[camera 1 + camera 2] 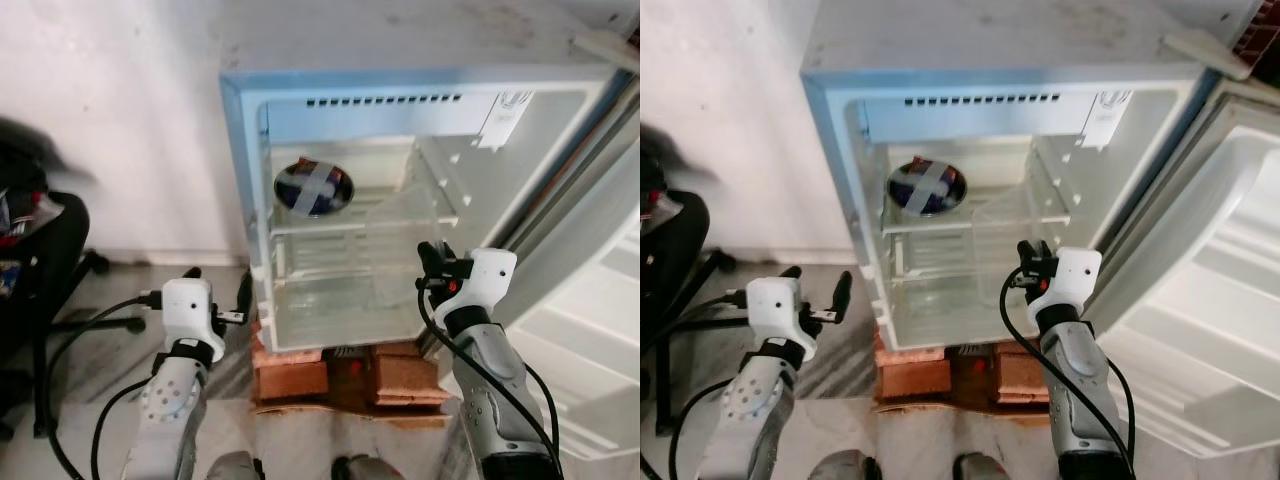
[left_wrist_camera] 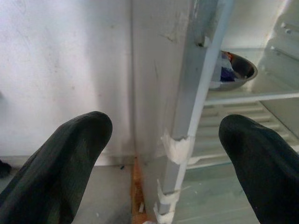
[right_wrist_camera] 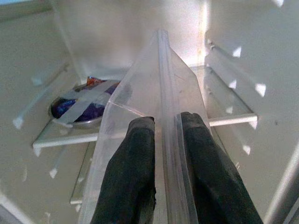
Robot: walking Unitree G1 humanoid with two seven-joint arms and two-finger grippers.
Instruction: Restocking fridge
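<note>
The small fridge (image 1: 400,120) stands open on bricks (image 1: 345,375), its door (image 1: 1200,300) swung wide, and a metal bowl (image 1: 313,186) with tape crossed over its top already sits on the upper shelf (image 3: 56,137); so, by my reading, one item is stocked and the inside is not yet ready. The right gripper (image 3: 163,140) has its two fingers pinched tight on the front edge of a clear plastic zip bag (image 3: 154,88), held up in front of the shelves; placing it seems the step in hand. The left gripper (image 1: 232,300) hovers wide open and empty beside the fridge's left edge.
</note>
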